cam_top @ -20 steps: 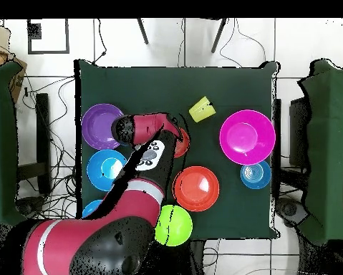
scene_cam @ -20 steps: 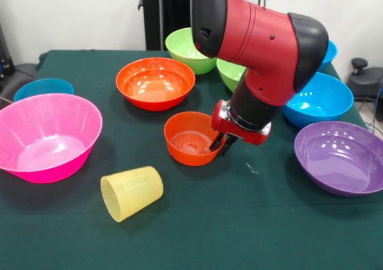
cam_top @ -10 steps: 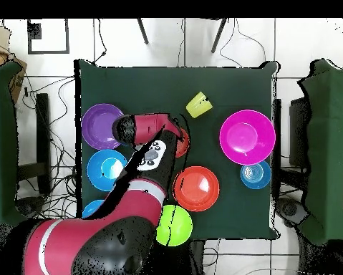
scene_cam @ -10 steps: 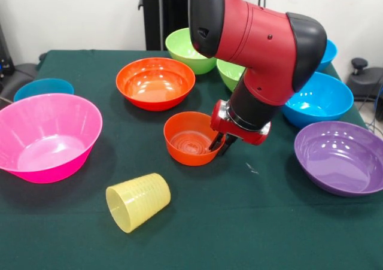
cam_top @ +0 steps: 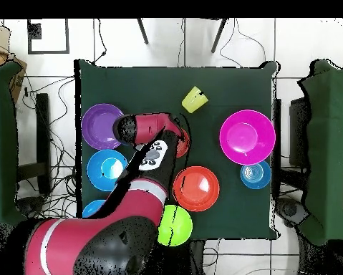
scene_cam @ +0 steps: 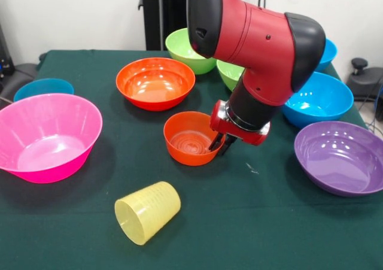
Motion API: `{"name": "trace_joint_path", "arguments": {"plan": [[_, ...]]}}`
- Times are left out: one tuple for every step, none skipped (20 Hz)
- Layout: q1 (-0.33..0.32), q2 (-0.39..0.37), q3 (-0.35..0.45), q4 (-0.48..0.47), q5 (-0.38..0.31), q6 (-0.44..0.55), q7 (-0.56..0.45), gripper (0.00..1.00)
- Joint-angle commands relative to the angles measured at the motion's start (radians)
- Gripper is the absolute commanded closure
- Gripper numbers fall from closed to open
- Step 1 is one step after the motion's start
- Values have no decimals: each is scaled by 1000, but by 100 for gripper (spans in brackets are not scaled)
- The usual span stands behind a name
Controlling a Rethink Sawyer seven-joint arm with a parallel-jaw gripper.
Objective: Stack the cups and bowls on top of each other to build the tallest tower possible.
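Nine bowls to work with, plus one tumbler, all lying singly on the green table (scene_cam: pixel 281 234); no tower begun.

Down low at the right rim of the small orange bowl (scene_cam: pixel 187 139) with the gripper (scene_cam: pixel 221 143), tips level with the bowl's wall. Cannot tell whether clenched on that rim or released: too dark and too crowded by the wrist to judge. Probably placed there to take the bowl by its edge, since a rim is the only thin part of such a bowl to catch hold of.

Lying on its side near the front edge, the pale-yellow tumbler (scene_cam: pixel 148 212), mouth turned to the front and left, well apart from the small orange bowl. Likely to roll if nudged; best righted before any stacking.

Standing upright and open elsewhere:
- large pink bowl (scene_cam: pixel 57 165) at the left
- small blue bowl (scene_cam: pixel 43 88) just behind it
- large orange bowl (scene_cam: pixel 155 82) behind the small one
- two lime green bowls (scene_cam: pixel 182 51) (scene_cam: pixel 229 73) farther back, partly hidden by the arm
- blue bowl (scene_cam: pixel 323 99) and purple bowl (scene_cam: pixel 340 157) at the right
- one more blue rim (scene_cam: pixel 331 50) behind the arm's elbow

Sensible to keep the wide ones free for later, with a small bowl as base.
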Motion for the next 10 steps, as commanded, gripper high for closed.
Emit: {"name": "trace_joint_path", "arguments": {"plan": [[-41,43,158,-4,25,-96,92,100],[-42,47,159,-10,26,-97,92,100],[-44,51,160,-18,26,-93,91,100],[-44,53,161,-23,27,-90,92,100],[-47,56,162,-32,27,-85,89,100],[-47,57,162,-36,27,-81,89,100],[-50,59,165,-40,28,-78,87,100],[-52,62,169,-47,30,-75,85,100],[-57,65,177,-52,32,-75,80,100],[-60,69,184,-57,34,-77,76,100]]}}
